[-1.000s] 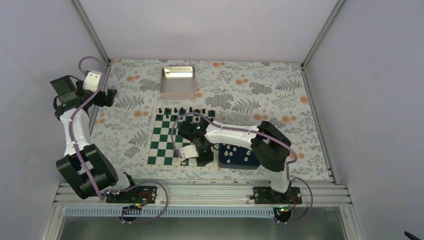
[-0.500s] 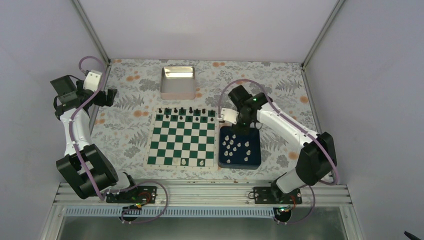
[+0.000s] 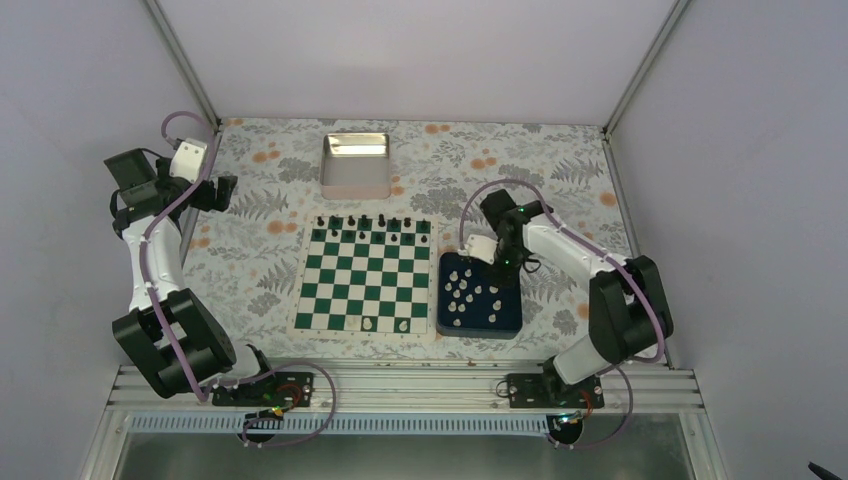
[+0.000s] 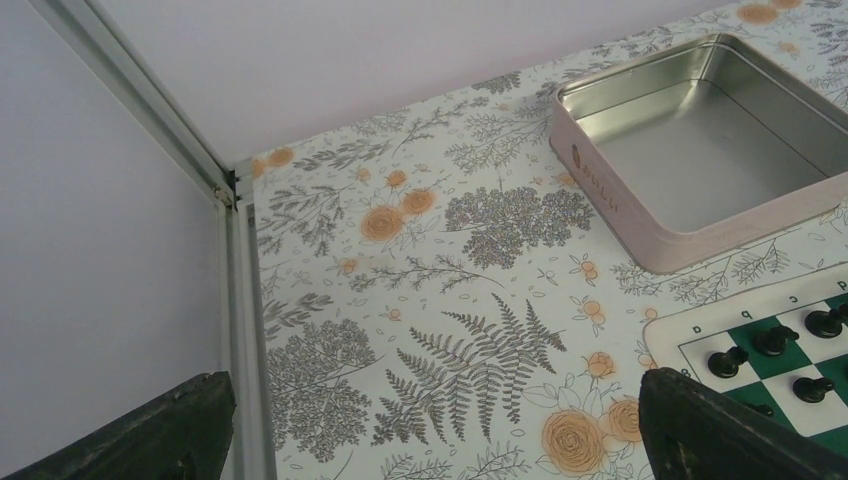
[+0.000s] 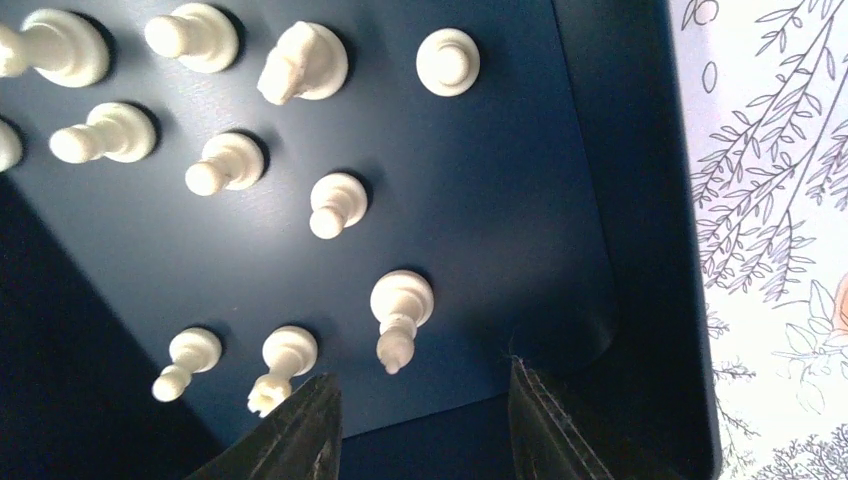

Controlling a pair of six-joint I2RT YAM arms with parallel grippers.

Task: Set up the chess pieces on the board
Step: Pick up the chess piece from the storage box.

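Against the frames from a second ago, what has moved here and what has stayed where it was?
The right gripper has swung from the board's near edge, right and away, to hover open over the chess pieces in the blue tray, holding nothing. Two white pieces stand on the board's near row, where it had been. The left gripper, open at far left, the black pieces and the tin stayed put.

Floral table (image 3: 560,170) with board (image 3: 350,285), tin (image 3: 355,186), blue tray (image 3: 478,328)
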